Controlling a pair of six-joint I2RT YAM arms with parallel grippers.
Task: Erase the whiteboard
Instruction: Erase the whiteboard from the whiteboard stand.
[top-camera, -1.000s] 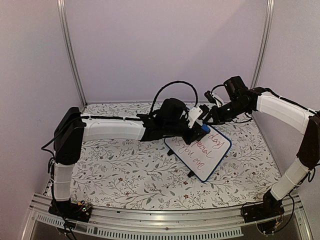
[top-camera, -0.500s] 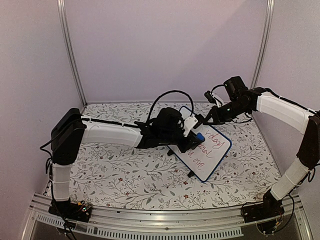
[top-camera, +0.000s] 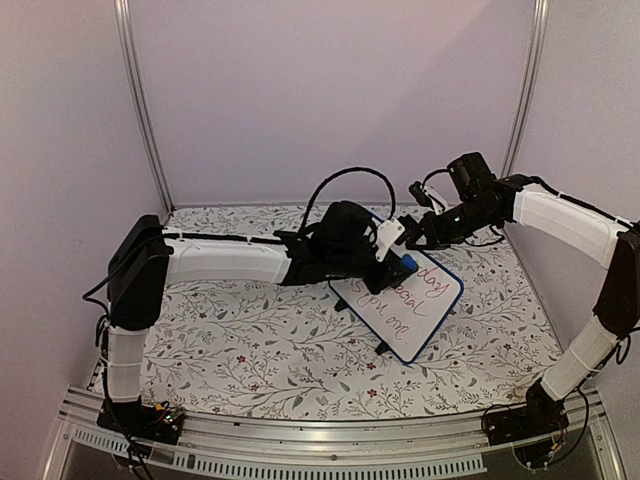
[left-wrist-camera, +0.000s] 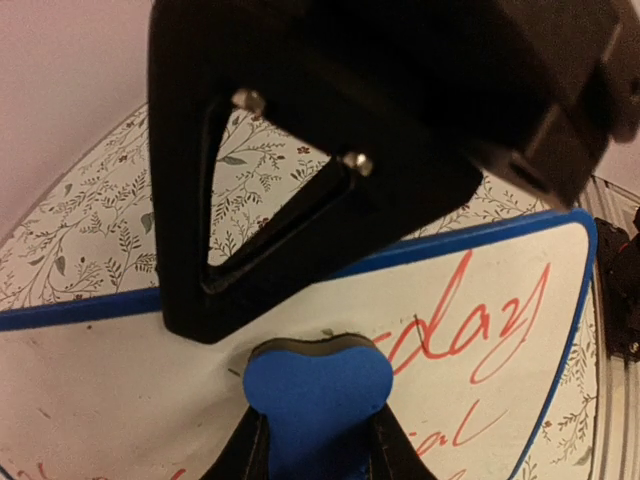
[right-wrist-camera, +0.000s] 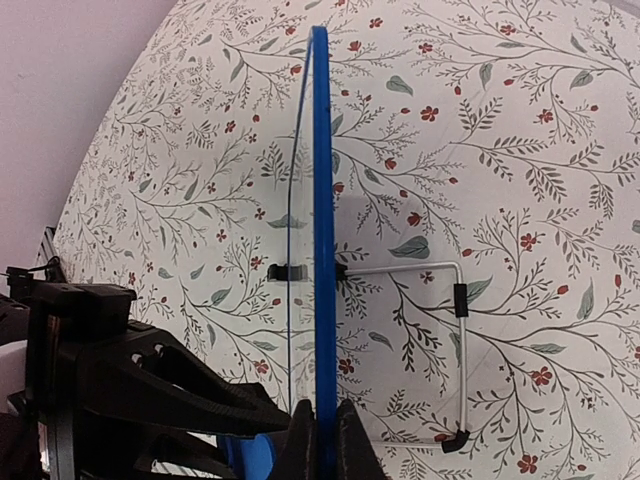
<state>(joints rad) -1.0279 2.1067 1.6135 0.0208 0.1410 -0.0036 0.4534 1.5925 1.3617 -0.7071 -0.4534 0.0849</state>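
The whiteboard (top-camera: 405, 300) has a white face inside a dark blue frame, with reddish-pink cursive handwriting across it and black feet (top-camera: 383, 348) along its 7 o'clock edge. The eraser (left-wrist-camera: 318, 385) on its face is bright blue with a thin dark rim. The tabletop (top-camera: 250, 350) wears a white cloth printed with grey-green leafy sprigs and small red flowers. The left arm (top-camera: 220, 262) and right arm (top-camera: 570, 215) are white with black joints. The left claw (left-wrist-camera: 318, 450) and right claw (right-wrist-camera: 320, 445) are black. The walls (top-camera: 330, 100) are pale lilac and the corner posts (top-camera: 140, 110) are silver.
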